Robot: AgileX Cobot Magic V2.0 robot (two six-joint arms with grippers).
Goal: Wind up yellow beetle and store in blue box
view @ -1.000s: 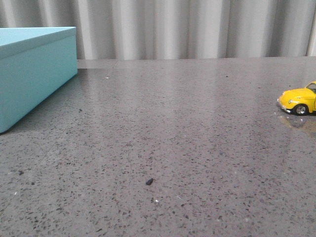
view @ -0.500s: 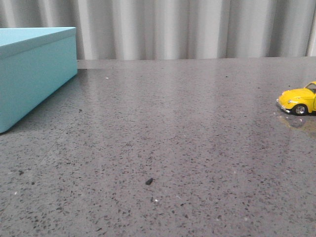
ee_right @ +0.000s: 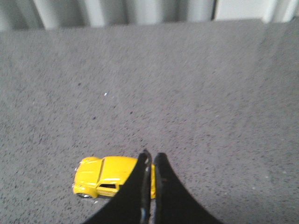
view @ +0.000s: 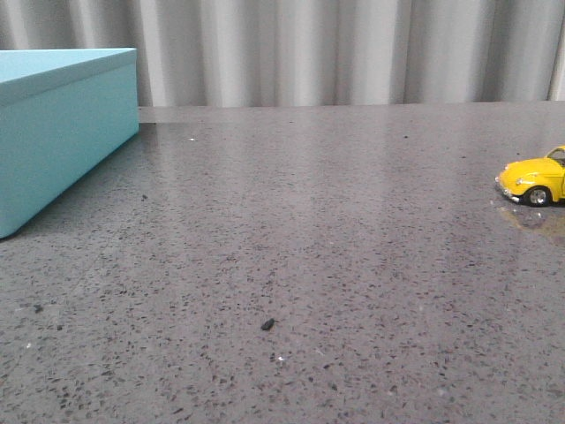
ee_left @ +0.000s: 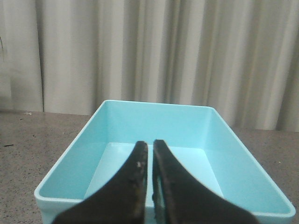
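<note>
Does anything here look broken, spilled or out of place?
Nothing stands out. The yellow beetle sits upright on its wheels on the table, and the blue box is open, empty and undamaged.

Box [view: 62, 124] far left, beetle [view: 534, 179] far right.

One yellow beetle [view: 535, 181] and one blue box [view: 62, 124] sit on a single speckled grey bench [view: 309, 230]. Two robot hands appear, the left hand [ee_left: 150, 151] and the right hand [ee_right: 152, 161]. One pleated curtain [view: 353, 49] hangs behind.
</note>
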